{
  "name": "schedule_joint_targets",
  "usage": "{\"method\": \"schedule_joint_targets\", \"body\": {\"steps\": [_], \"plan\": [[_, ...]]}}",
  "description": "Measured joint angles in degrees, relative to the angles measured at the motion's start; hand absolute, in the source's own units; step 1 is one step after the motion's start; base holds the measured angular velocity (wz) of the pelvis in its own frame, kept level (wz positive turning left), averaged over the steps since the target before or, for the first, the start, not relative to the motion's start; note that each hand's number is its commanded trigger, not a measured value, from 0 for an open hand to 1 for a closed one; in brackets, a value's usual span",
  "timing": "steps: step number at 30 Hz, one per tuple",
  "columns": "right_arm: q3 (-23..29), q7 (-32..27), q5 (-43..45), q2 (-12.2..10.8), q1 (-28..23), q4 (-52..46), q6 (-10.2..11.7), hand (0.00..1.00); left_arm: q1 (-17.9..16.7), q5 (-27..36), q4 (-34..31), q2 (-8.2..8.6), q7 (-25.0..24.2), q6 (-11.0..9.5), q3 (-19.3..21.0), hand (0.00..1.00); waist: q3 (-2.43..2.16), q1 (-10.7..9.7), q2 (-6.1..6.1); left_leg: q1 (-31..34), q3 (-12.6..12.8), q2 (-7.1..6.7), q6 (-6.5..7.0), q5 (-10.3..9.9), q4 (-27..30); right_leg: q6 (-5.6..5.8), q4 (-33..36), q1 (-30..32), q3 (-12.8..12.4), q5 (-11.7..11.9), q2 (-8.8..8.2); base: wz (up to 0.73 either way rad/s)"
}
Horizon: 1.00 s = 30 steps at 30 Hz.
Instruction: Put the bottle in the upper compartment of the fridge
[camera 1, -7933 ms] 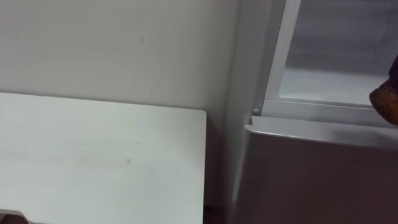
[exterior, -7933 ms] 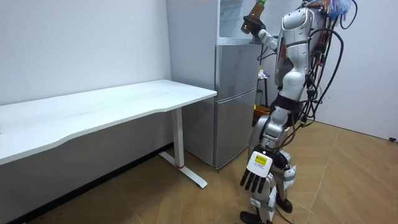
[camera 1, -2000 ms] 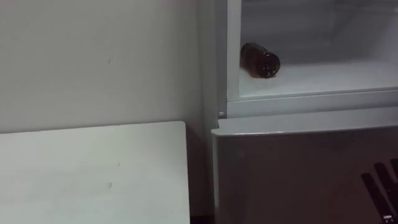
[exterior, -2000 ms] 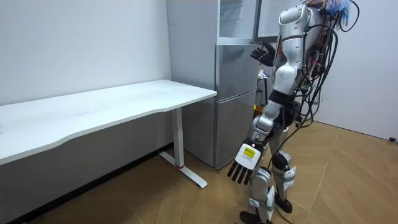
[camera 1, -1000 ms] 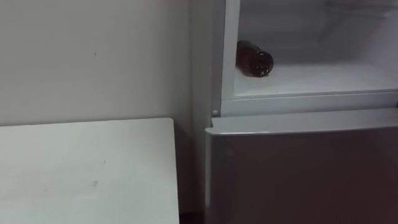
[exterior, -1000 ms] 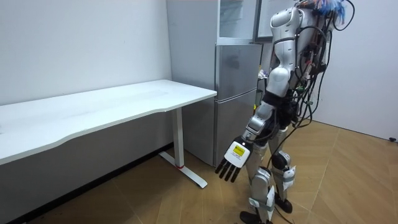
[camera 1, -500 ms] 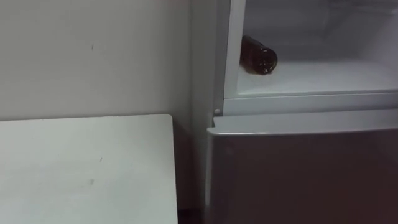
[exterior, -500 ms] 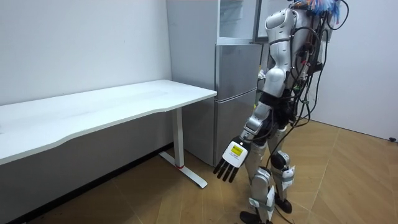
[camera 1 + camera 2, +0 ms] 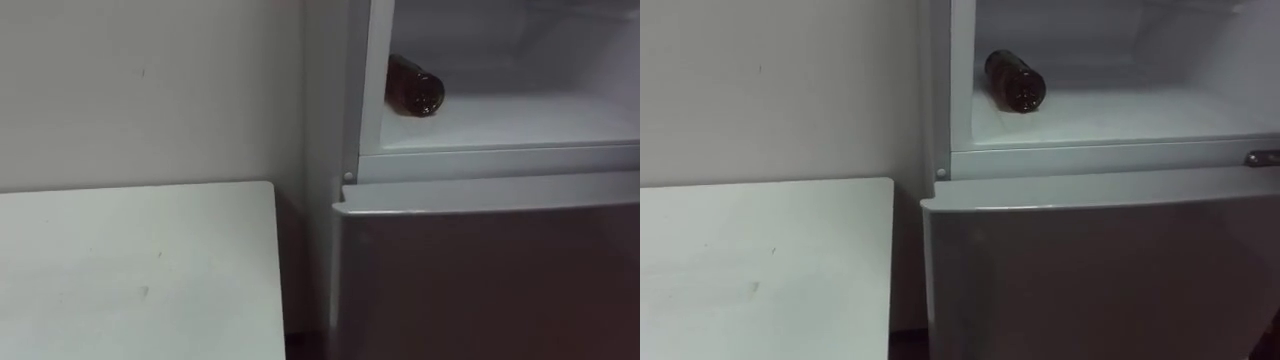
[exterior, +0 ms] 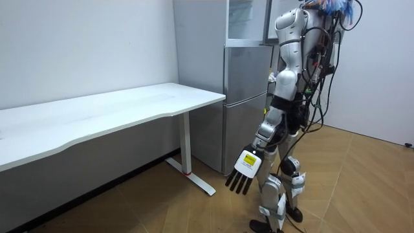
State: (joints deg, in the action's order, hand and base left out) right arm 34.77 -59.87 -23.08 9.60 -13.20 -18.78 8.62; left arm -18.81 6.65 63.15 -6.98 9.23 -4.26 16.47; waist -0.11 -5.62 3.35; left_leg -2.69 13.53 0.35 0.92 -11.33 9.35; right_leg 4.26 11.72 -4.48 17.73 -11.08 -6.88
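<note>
Dangling by the robot's leg, my left hand (image 10: 242,172) is hanging with fingers straight, holding nothing. I'm seeing the white rectangular bench (image 9: 130,270) standing just beside the grey three-door fridge (image 9: 480,280). I'm judging the placing done: the dark brown glass bottle (image 9: 412,88) is lying on its side in the open upper compartment (image 9: 530,125), close to its left wall. Shutting that compartment's door is probably all that is remaining.
</note>
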Motion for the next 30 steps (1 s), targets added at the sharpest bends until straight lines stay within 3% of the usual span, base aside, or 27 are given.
{"method": "schedule_joint_targets", "body": {"steps": [7,15,21,30], "plan": [[-2.0,0.2,0.5,0.0,0.6,-0.4,-0.6,0.0,0.4,0.4,2.2,1.19,-1.7,-0.6,0.6,0.0,0.03,0.4,-0.02,0.2,0.7,-0.01,0.07,0.1,0.3,0.0,-0.1,0.6,-0.1,0.0,-0.06,-0.06],[-3.1,0.1,1.0,-0.1,0.6,-0.7,-0.6,0.0,0.5,0.6,3.4,1.2,-2.3,-0.8,0.1,0.0,0.03,0.7,-0.01,0.0,0.8,-0.02,0.1,0.1,0.4,-0.07,-0.1,0.6,-0.3,0.0,-0.1,-0.01],[-5.3,0.1,1.2,-0.4,0.6,-1.5,-0.5,0.0,0.6,0.6,4.2,1.24,-2.2,-2.2,-2.2,0.0,0.06,0.7,-0.01,-0.6,0.8,-0.04,0.1,0.1,0.2,-0.08,-0.1,0.2,-0.4,0.0,-0.09,0.0],[-9.2,1.3,2.0,-0.4,0.5,-2.6,-0.3,0.0,1.6,0.6,5.0,1.29,-2.0,-2.4,-4.4,0.0,0.32,0.9,-0.49,-0.8,0.9,-0.01,0.09,0.1,0.2,-0.1,-0.1,0.2,-0.7,0.0,-0.03,-0.01]]}}
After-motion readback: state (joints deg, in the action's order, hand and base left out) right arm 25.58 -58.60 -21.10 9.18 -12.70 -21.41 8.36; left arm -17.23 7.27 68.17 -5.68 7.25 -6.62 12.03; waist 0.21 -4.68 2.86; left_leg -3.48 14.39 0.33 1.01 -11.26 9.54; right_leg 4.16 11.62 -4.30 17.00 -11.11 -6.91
